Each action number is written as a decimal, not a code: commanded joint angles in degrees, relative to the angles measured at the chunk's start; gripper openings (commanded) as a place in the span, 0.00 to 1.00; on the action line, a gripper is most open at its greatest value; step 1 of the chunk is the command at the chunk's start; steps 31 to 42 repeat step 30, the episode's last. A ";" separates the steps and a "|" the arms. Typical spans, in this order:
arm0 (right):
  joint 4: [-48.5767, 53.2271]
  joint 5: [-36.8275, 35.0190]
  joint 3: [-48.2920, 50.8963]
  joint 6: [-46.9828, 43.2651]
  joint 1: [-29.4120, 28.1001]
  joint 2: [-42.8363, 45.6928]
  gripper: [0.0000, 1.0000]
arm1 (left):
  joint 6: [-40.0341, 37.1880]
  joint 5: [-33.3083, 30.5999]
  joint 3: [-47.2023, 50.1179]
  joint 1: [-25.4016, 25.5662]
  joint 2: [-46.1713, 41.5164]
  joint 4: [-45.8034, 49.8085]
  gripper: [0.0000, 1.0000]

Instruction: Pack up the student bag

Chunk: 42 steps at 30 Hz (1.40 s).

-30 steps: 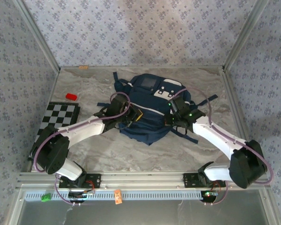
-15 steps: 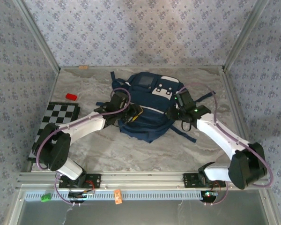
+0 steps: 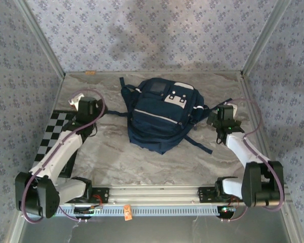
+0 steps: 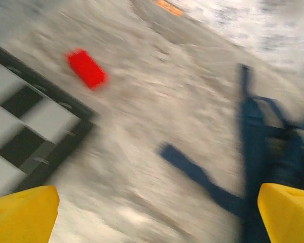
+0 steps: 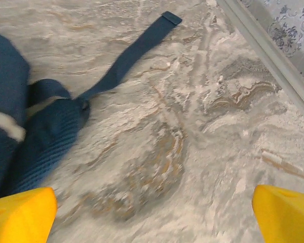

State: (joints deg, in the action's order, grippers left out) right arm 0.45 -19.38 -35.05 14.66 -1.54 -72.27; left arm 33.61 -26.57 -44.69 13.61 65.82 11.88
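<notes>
navy fabric: student bag point(image 3: 159, 119), flat on the table point(image 3: 116, 162), between both grippers, touching neither.
left gripper point(image 4: 154, 215): jaws wide, empty; bag to its right.
right gripper point(image 5: 154, 215): jaws wide, empty; bag to its left.
risk: loose strap point(image 5: 126, 55) ahead of the right gripper may snag a reach and drag the bag.

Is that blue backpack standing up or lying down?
Lying down. The student bag rests flat on the table, front pockets and white patches facing up, straps splayed around it.
</notes>
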 commanded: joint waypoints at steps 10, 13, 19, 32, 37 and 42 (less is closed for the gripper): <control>-51.18 19.68 14.09 -17.26 3.16 -15.55 1.00 | -34.80 9.19 23.96 -7.94 15.23 -58.32 1.00; -46.34 18.91 12.31 -16.12 3.74 -15.01 1.00 | -34.07 12.00 23.00 -9.52 20.04 -62.30 1.00; -47.09 18.19 12.70 -16.36 3.39 -15.04 1.00 | -29.61 13.45 21.22 -13.04 21.15 -57.98 1.00; -46.84 18.26 12.54 -16.29 3.46 -15.10 1.00 | -29.71 13.00 22.36 -13.00 22.05 -60.83 1.00; -46.84 18.26 12.54 -16.29 3.46 -15.10 1.00 | -29.71 13.00 22.36 -13.00 22.05 -60.83 1.00; -46.84 18.26 12.54 -16.29 3.46 -15.10 1.00 | -29.71 13.00 22.36 -13.00 22.05 -60.83 1.00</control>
